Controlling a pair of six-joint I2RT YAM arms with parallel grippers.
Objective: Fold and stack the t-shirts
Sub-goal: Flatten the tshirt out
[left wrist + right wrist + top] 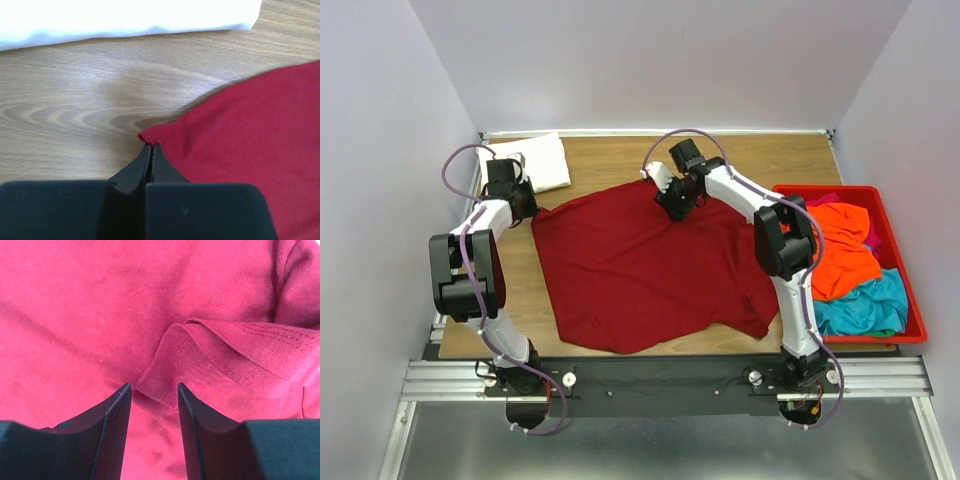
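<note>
1. Nearest, lower middle of the top view: near hem of the dark red t-shirt [640, 270], spread mostly flat across the wooden table [770, 165]. Lower right corner partly hidden behind the right arm [798, 310].
2. At the right of that view, heaped in the red bin [917, 310]: a teal t-shirt [865, 305] nearest, an orange t-shirt [840, 250] beyond it, and only a sliver of a magenta t-shirt [825, 200] at the far end, mostly buried. Anything deeper in the bin: hidden, except a bit of green cloth beneath the teal t-shirt.
3. Left of centre, at the far left corner of the dark red t-shirt: left gripper [528, 208], hard to read from above. From the left wrist camera, left gripper [151, 148] pinched fully together on that corner, with a thin red line of cloth in the seam and a small bunched tip of hem just past the tips.
4. Upper middle, over the far edge of the same shirt: right gripper [672, 213], tips lost against dark cloth from above. From the right wrist camera, right gripper [154, 387] parted by a narrow gap, gripping nothing; a raised fold of hem just ahead of the gap, touching or not, cannot tell. Shirt cut off on every side of that frame.
5. Farthest, upper left: folded white t-shirt [535, 162], flat on the table just beyond the left gripper, apart from the red cloth. Blown out to plain white and cut off by the top edge in the left wrist view.
</note>
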